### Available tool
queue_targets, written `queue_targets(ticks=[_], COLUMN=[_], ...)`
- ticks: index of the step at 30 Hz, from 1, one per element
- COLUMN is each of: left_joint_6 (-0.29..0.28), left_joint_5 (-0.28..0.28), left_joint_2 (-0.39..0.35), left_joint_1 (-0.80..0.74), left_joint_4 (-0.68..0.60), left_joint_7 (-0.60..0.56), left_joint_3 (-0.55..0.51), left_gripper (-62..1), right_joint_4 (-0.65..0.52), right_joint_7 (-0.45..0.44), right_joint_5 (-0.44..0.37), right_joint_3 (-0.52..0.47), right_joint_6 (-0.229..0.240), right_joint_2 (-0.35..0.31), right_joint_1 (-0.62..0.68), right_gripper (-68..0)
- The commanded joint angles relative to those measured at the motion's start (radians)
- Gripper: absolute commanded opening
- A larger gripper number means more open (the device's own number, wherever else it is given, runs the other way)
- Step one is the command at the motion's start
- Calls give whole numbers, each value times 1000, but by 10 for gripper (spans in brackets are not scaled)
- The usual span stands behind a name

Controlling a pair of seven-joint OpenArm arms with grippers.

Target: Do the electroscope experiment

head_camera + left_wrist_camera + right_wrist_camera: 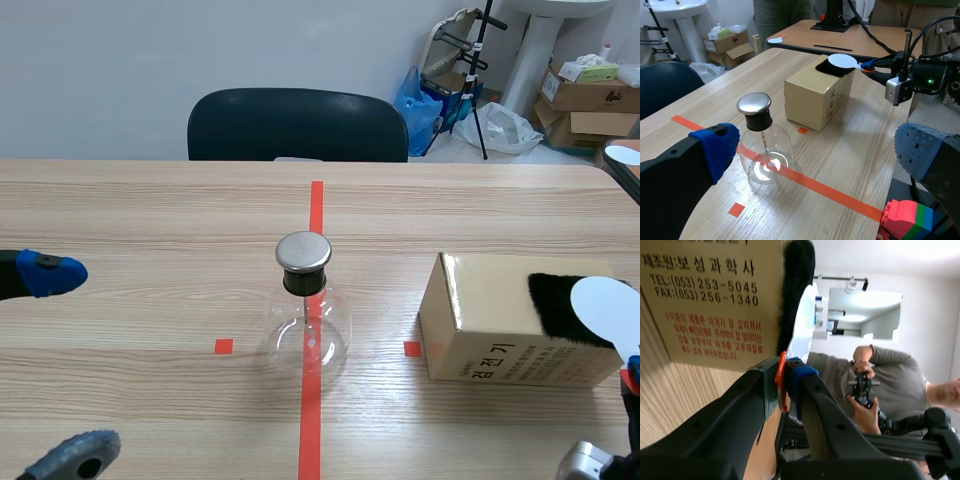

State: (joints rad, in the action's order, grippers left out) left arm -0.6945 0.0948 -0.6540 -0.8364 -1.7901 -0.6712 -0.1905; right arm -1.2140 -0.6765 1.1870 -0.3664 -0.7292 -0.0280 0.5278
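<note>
At the far left edge of the bench (150, 210) the left gripper (70, 362) is spread wide. One blue pad (52, 273) sits farther away and the other pad (78, 455) is at the near edge, with nothing between them. It is well apart from the electroscope (308, 325).

The electroscope stands upright in the middle of the bench, on the orange-red tape line (316, 210). It is a round clear glass flask with a black stopper and a flat metal cap (303, 251). In the left wrist view a thin rod runs down inside the glass from the stopper.

To the right of the electroscope, near it but not touching, a cardboard box (500, 335) lies on the bench. A black fur patch (556, 303) rests on top of the box toward its right end. A white disc (610, 308) lies against the fur.

At the right edge, the right gripper (785, 384) is pressed together on the thin red handle (781, 371) of the white disc and pinches it between its pads. Beyond the far edge of the bench stands a dark chair (297, 125).
</note>
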Motion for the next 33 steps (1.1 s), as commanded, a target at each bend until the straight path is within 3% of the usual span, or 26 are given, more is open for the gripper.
queue_targets(ticks=[1,3,7,11,12,15,16,19,20,22,24,27,28,31,33], left_joint_6=[-2,-2,-2,-2,-2,-2,-2,-2,-2,-2,-2,-2,-2,-2,-2], left_joint_5=[13,13,13,13,13,13,13,13,13,13,13,13,13,13,13], left_joint_2=[6,6,6,6,6,6,5,6,6,5,5,5,5,5,5], left_joint_1=[3,3,3,3,3,3,3,3,3,3,3,3,3,3,3], left_joint_4=[-5,-5,-5,-5,-5,-5,-5,-5,-5,-5,-5,-5,-5,-5,-5], left_joint_7=[-17,-16,-12,-12,-12,-13,-13,-13,-13,-13,-13,-13,-13,-13,-12], left_joint_3=[-2,-2,-2,-2,-2,-2,-2,-2,-2,-2,-2,-2,-2,-2,-2], left_gripper=[14,14,14,14,14,14,14,14,14,14,14,14,14,14,14], right_joint_4=[-6,-6,-6,-6,-6,-6,-6,-6,-6,-6,-6,-7,-7,-6,-6], right_joint_7=[-40,-32,114,-104,-86,82,74,-59,-50,66,84,-90,-97,69,35], right_joint_5=[-9,-14,-40,-29,-42,-64,-62,-40,-43,-46,-26,5,-14,-46,-32], right_joint_3=[4,16,19,19,19,18,18,19,19,19,18,19,19,18,19], right_joint_6=[-54,-54,-54,-54,-54,-54,-54,-54,-54,-54,-47,-42,-54,-54,-25], right_joint_2=[-13,-9,4,3,6,6,5,5,10,12,11,9,9,9,3], right_joint_1=[4,4,4,4,5,15,21,18,18,21,27,20,20,30,32], right_gripper=[-665,-665,-665,-665,-665,-665,-665,-665,-665,-665,-665,-665,-665,-665,-665])
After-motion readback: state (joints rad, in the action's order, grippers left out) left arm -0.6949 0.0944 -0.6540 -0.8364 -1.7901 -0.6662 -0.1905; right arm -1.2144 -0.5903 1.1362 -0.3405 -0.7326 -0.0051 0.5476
